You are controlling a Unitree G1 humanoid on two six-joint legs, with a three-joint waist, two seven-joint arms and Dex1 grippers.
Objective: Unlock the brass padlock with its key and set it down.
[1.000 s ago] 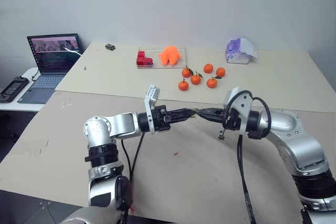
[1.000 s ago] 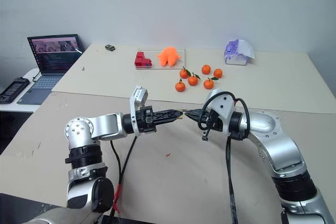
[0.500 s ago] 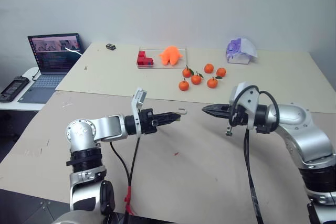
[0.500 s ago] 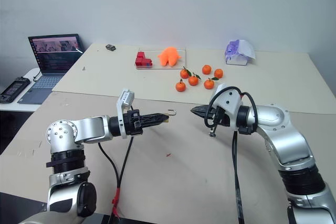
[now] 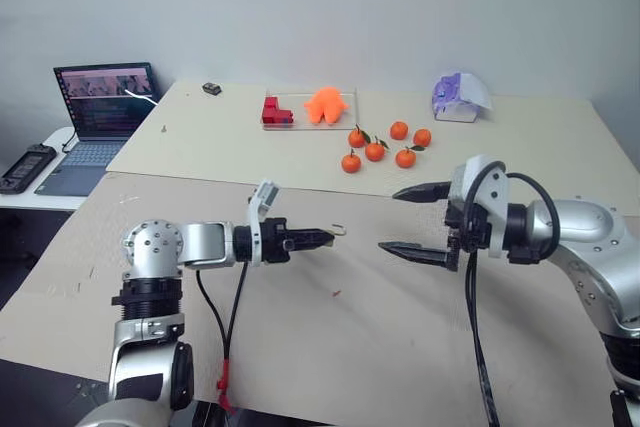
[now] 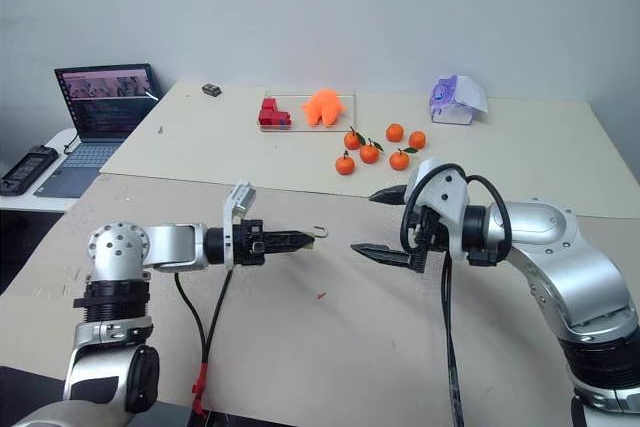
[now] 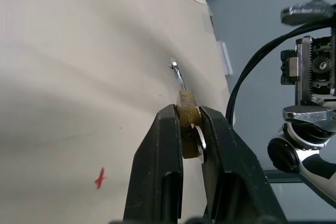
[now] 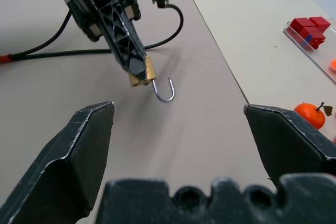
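My left gripper (image 5: 326,237) is shut on the brass padlock (image 7: 188,115), held out level above the brown table. The padlock's thin silvery shackle (image 8: 166,89) hangs open like a hook past the fingertips. A small silvery key (image 7: 200,145) sits at the padlock's body between the black fingers (image 7: 165,150). My right gripper (image 5: 402,220) faces the padlock from the right, a short gap away. It is open wide and holds nothing.
Several small oranges (image 5: 376,150) lie on the far table. Behind them are a clear tray with red blocks (image 5: 274,112), an orange toy (image 5: 325,104) and a purple-and-white object (image 5: 458,97). A laptop (image 5: 100,107) stands far left. A red mark (image 5: 336,294) is on the brown table.
The two grippers met tip to tip a second ago and have drawn apart. My right gripper has opened wide and pulled back. The left has moved left and down with the padlock, whose shackle now hangs open.
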